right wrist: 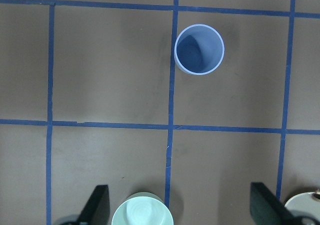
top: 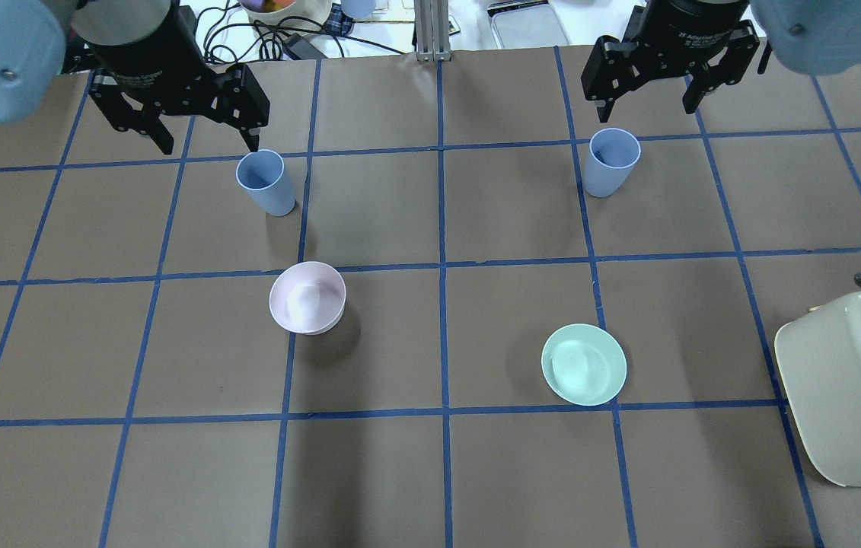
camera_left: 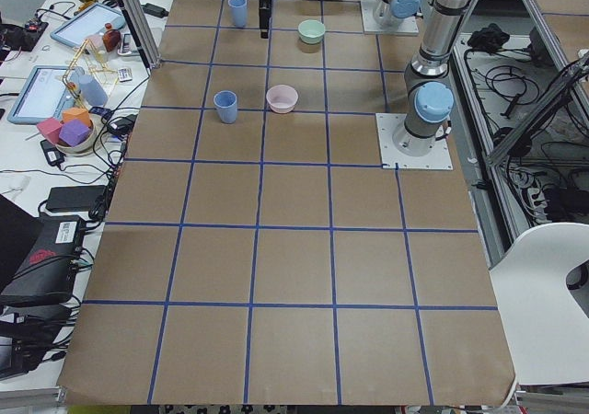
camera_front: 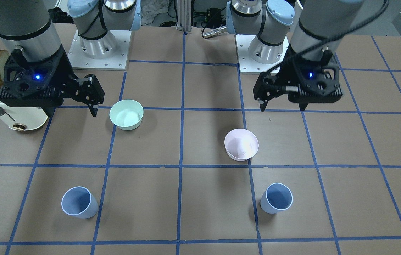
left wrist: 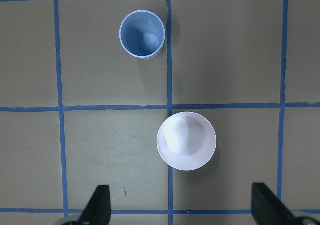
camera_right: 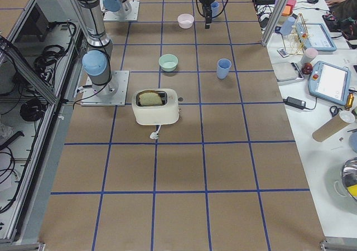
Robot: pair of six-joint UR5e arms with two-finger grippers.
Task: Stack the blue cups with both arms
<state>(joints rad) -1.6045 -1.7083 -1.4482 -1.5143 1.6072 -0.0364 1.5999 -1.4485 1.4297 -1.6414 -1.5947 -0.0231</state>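
Two pale blue cups stand upright and apart on the table. One cup (top: 266,183) (camera_front: 276,197) is on my left side, beyond the pink bowl in the left wrist view (left wrist: 142,34). The other cup (top: 611,161) (camera_front: 79,202) is on my right side and also shows in the right wrist view (right wrist: 199,49). My left gripper (top: 209,146) (camera_front: 283,108) (left wrist: 182,207) is open and empty, held high above the table. My right gripper (top: 647,113) (camera_front: 72,112) (right wrist: 180,207) is likewise open, empty and high. Neither gripper touches a cup.
A pale pink bowl (top: 307,297) (left wrist: 186,141) sits nearer my base than the left cup. A mint-green bowl (top: 584,364) (right wrist: 142,214) sits on my right side. A cream toaster (top: 849,384) (camera_right: 158,106) with a bread slice stands at my far right.
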